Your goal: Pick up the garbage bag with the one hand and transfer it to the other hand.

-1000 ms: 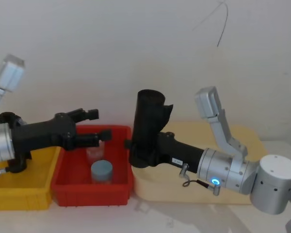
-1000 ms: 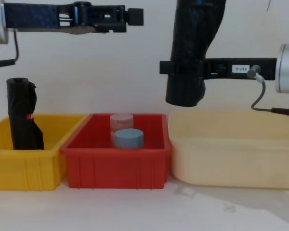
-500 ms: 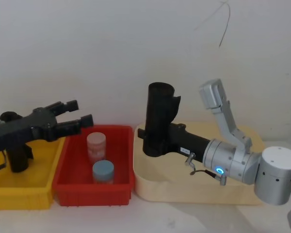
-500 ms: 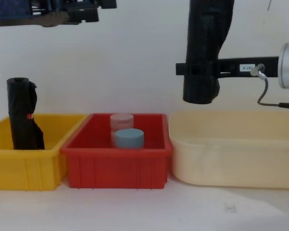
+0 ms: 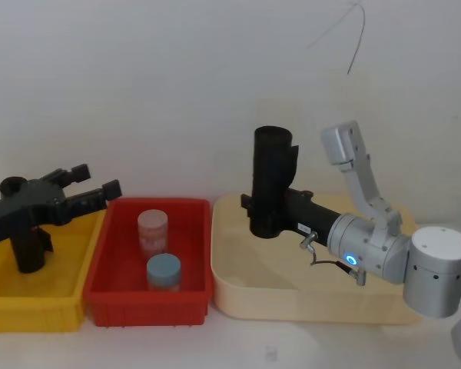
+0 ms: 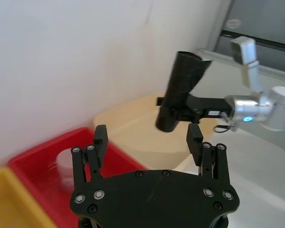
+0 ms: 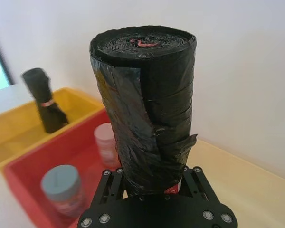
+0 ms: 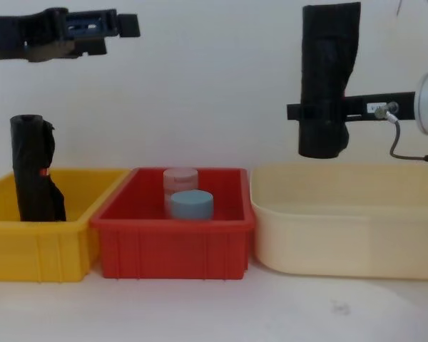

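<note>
Handover, receiving side. The slim, white-labelled black right claw (image 5: 265, 209) is clamped around the lower part of the garbage bag (image 5: 273, 173), a thick upright roll of crinkled black plastic, above the cream plastic tub (image 5: 292, 304). The long-fingered black left claw (image 5: 96, 179) stands wide and bare above the yellow plastic bin (image 5: 31, 315), well apart. The grasp sits low: hold the roll vertical, squeeze firm, lest it tip.
</note>
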